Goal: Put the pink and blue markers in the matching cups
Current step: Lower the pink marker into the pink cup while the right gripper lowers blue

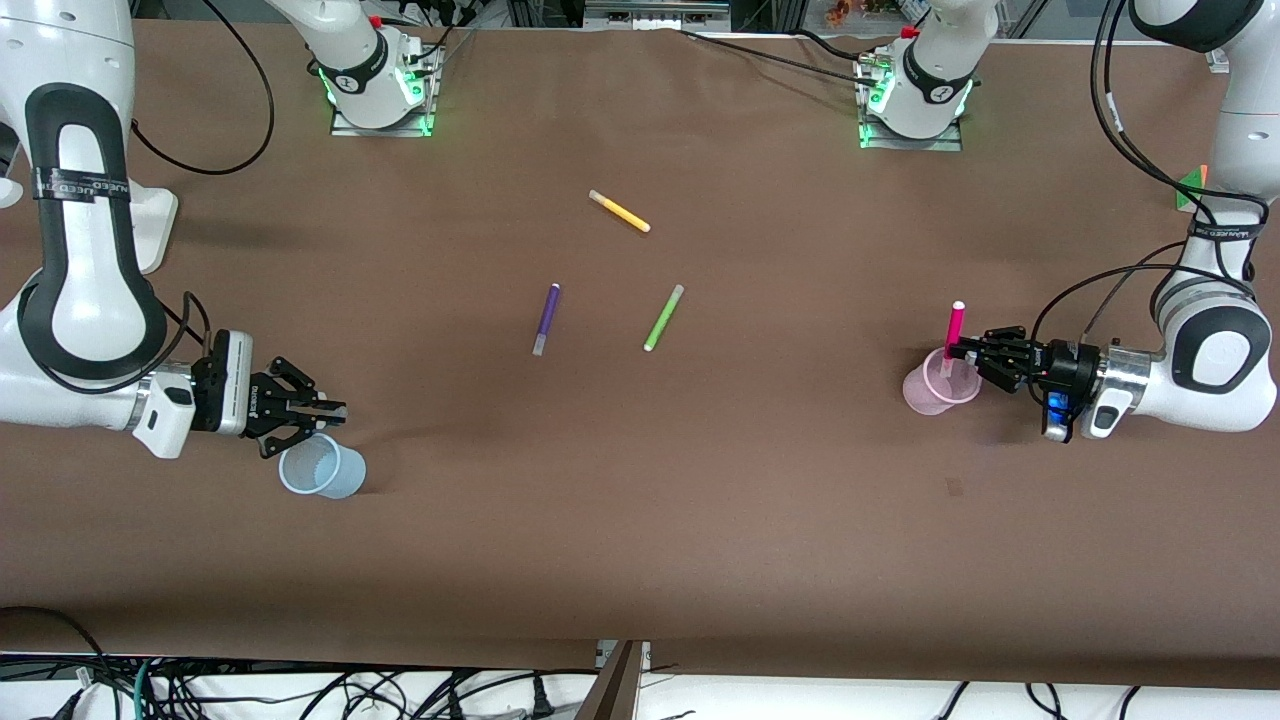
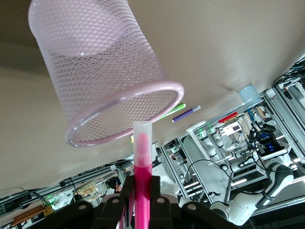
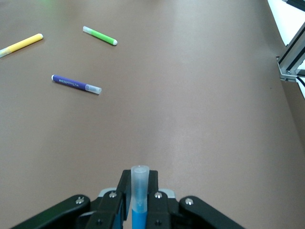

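At the left arm's end of the table, the left gripper (image 1: 968, 352) was clamped on the pink marker (image 1: 955, 330), which stood upright, its lower end at the rim of the pink cup (image 1: 938, 385); the left wrist view showed its pale tip (image 2: 142, 128) just at that rim, so the drop looked to turn on the tip lying inside the opening. At the right arm's end, the right gripper (image 1: 325, 410) hung just above the blue cup (image 1: 322, 468), fingers closed on the blue marker (image 3: 138, 205), pale end outward, its long axis along the fingers. 3 other markers lay near mid-table: yellow (image 1: 619, 211), purple (image 1: 546, 318) and green (image 1: 663, 317). Neither marker had been released yet. No writing could be read clearly.
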You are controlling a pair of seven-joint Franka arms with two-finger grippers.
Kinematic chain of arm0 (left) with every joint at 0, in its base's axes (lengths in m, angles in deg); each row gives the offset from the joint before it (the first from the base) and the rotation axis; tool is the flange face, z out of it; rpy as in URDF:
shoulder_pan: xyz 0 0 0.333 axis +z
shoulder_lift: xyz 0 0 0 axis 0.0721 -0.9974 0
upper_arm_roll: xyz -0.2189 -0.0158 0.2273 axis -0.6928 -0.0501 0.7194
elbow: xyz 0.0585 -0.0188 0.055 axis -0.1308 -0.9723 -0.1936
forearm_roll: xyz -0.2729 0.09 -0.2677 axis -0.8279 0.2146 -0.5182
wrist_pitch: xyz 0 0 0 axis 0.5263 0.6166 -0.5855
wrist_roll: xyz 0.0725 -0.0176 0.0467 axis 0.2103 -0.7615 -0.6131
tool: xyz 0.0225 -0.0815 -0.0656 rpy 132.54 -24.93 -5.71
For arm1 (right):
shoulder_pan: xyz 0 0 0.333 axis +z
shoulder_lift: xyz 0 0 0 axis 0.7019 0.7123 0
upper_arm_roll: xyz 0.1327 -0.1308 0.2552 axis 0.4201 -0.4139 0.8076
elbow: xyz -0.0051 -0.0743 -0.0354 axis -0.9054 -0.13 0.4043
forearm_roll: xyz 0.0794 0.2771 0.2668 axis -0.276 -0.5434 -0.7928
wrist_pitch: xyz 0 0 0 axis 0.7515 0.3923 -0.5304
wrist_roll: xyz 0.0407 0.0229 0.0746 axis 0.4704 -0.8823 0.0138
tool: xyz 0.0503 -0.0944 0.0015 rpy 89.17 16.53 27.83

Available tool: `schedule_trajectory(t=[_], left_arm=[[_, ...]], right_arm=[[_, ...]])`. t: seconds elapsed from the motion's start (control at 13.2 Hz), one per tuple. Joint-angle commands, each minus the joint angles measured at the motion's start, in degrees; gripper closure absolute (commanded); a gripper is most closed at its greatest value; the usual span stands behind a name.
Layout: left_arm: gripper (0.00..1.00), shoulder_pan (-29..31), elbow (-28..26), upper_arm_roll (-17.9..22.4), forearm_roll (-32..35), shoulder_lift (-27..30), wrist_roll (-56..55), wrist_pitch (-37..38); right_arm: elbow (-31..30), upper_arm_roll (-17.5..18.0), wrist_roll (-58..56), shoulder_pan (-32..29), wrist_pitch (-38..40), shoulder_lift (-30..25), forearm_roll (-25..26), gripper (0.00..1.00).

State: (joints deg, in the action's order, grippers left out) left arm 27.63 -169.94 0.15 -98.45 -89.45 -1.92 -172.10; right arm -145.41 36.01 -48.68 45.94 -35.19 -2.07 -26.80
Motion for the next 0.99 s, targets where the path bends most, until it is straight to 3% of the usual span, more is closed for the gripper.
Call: schedule_trajectory(t=[0.0, 0.15, 0.23, 0.3, 0.38, 0.91], left_arm=[[1.00, 0.8, 0.9, -0.2, -1.5, -1.0, 1.1, 0.5], [1.00, 0.8, 0.9, -0.2, -1.6, -1.2, 1.0, 0.5], [0.79, 0.8, 0.9, -0.2, -1.6, -1.5, 1.0, 0.5], [0.30, 1.2, 0.9, -0.2, -1.7, -1.6, 1.0, 0.5], [0.00, 1.5, 0.9, -0.2, -1.6, -1.6, 1.1, 0.5], [0.00, 1.8, 1.0, -0.3, -1.6, -1.2, 0.4, 0.7]], right_arm=[[1.5, 0.8, -2.7, -1.0, 1.3, 0.7, -1.2, 0.86], [1.5, 0.8, -3.7, -1.0, 1.4, 0.7, -1.2, 0.86], [1.7, 0.8, -3.9, -1.0, 1.4, 0.6, -1.0, 0.86], [2.2, 0.8, -4.8, -1.0, 1.4, 0.7, -1.0, 0.86], [2.2, 0.8, -6.4, -1.0, 1.4, 0.7, -1.0, 0.86], [2.2, 1.1, -8.1, -3.4, 2.3, 2.7, -3.0, 0.83]])
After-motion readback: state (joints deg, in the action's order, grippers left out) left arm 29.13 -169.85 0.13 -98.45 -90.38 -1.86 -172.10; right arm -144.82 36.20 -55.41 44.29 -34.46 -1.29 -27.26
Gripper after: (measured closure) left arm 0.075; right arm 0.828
